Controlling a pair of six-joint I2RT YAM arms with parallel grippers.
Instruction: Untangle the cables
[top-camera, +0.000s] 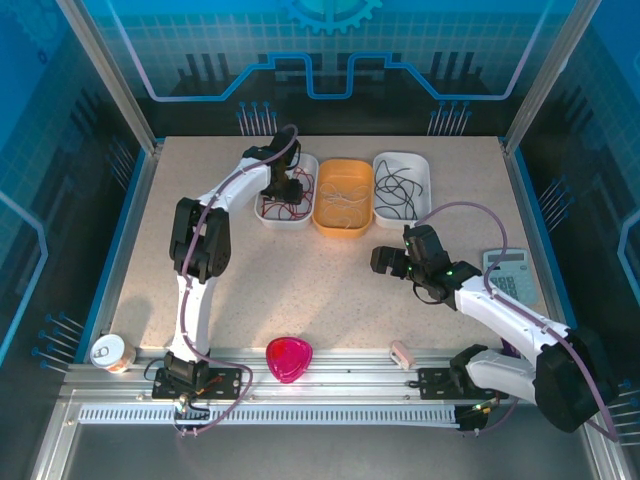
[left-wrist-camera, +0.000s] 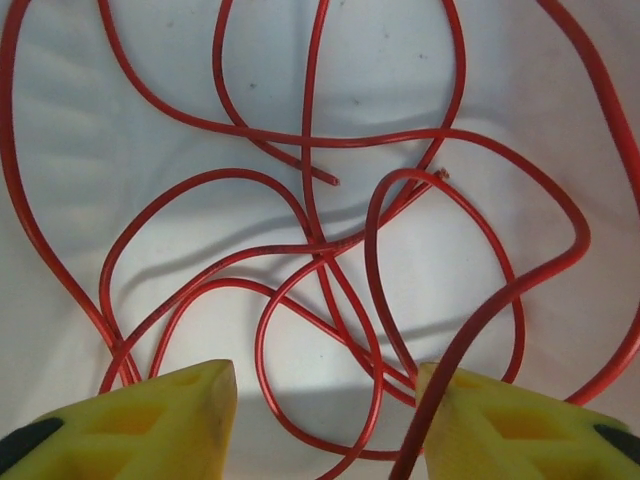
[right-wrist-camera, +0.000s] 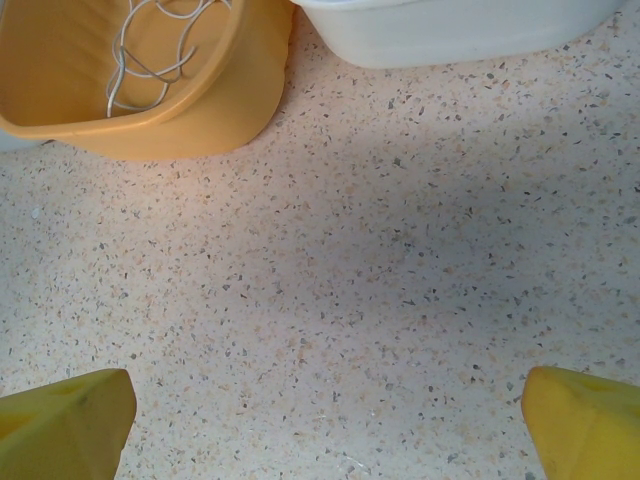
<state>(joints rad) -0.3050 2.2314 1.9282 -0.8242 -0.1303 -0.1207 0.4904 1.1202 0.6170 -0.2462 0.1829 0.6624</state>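
Jaws of the left gripper (left-wrist-camera: 325, 378) stand apart, red cables (left-wrist-camera: 318, 240) looped between them, probably to release one; right gripper (right-wrist-camera: 328, 388) jaws gape wide over table (right-wrist-camera: 380, 260), seemingly parked.

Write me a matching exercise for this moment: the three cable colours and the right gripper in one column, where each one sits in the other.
Column one
1. red cables
2. pale cables
3. black cables
4. right gripper

Column two
A. in the orange tray
B. over bare table, fingers wide apart
C. in the right white tray
D. in the left white tray

Pairs: 1-D, 2-A, 3-C, 4-B
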